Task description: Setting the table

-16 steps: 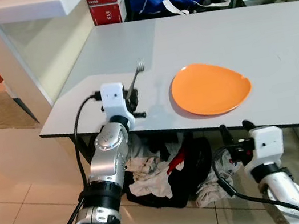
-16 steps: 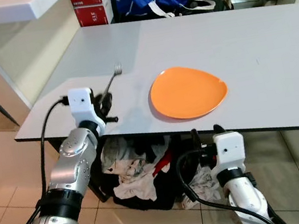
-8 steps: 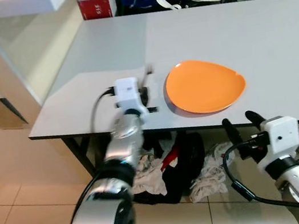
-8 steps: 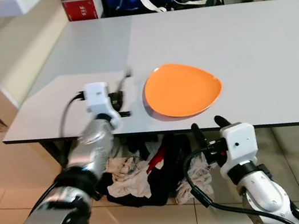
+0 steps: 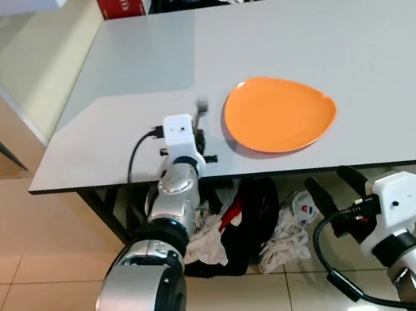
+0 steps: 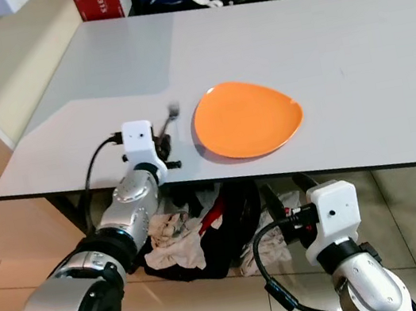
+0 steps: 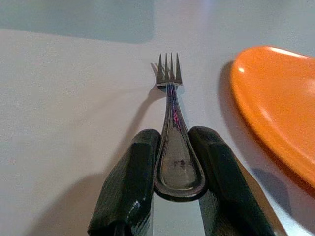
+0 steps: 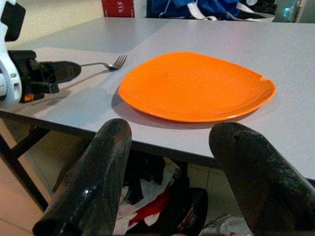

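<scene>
Clamping the fork [image 7: 172, 128] by its handle, left gripper [image 7: 173, 162] sits beside the orange plate [image 5: 279, 111]; right gripper [image 8: 172, 162] gapes below the table edge [image 5: 402, 160].

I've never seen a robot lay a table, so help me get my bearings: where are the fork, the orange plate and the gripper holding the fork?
fork [image 7: 172, 113]: left wrist view, mid-handle.
orange plate [image 5: 279, 111]: left eye view, centre of its face.
left gripper [image 7: 173, 191]: left wrist view, between the two black fingertips at the fork's handle end.

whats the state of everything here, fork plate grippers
fork: clamped by its handle, tines low over the table beside the plate
orange plate: empty, flat on the table
left gripper: shut on the fork
right gripper: open, empty, below the table edge
</scene>
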Available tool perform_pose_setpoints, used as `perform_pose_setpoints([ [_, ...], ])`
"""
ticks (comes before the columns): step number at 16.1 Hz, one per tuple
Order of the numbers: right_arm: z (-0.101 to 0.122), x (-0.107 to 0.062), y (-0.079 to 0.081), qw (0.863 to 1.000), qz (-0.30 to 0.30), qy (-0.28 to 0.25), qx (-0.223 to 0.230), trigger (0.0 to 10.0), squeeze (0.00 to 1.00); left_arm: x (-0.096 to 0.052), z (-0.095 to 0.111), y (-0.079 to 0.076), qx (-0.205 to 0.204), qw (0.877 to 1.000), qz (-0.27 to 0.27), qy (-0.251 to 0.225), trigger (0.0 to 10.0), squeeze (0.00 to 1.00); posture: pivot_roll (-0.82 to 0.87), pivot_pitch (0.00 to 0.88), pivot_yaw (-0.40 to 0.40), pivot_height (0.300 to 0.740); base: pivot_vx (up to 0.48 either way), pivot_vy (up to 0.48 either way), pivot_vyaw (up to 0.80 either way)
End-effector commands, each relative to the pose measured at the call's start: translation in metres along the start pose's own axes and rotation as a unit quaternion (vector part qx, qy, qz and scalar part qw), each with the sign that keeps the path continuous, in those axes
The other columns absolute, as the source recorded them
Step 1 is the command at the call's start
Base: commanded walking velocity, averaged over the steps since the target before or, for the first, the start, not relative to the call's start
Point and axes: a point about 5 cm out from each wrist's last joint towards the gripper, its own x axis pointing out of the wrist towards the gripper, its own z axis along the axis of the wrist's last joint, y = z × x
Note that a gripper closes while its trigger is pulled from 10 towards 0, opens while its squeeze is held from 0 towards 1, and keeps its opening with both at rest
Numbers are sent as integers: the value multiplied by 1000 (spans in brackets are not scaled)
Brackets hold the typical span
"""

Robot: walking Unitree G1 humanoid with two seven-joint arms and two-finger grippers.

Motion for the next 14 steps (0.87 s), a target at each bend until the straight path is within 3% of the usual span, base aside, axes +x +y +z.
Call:
perform_pose_setpoints([
  [1,3,-2,1,1000,4,-1,1,10000,0,1,4,-1,8,1000,5,-5,0,0,-224,89,46,740,0,0,0],
  [4,2,-5,4,1000,4,6,4,10000,0,0,-3,-1,10,1000,3,5,0,0,-229,92,47,740,0,0,0],
  [5,1,-5,5,1000,2,9,7,10000,0,0,-4,-3,14,1000,0,9,10000,0,-229,94,48,740,0,0,0],
  [11,-2,-4,9,1000,0,15,12,10000,0,-1,-12,-4,19,999,-7,38,10000,0,-227,95,51,740,0,0,0],
  [12,-2,-5,9,1000,0,16,12,10000,0,-1,-13,-4,17,999,-6,38,10000,686,-227,94,50,740,0,0,0],
  [14,-2,-4,9,1000,0,17,12,10000,0,-1,-13,-5,16,999,-6,40,10000,886,-227,94,50,740,0,0,0],
])
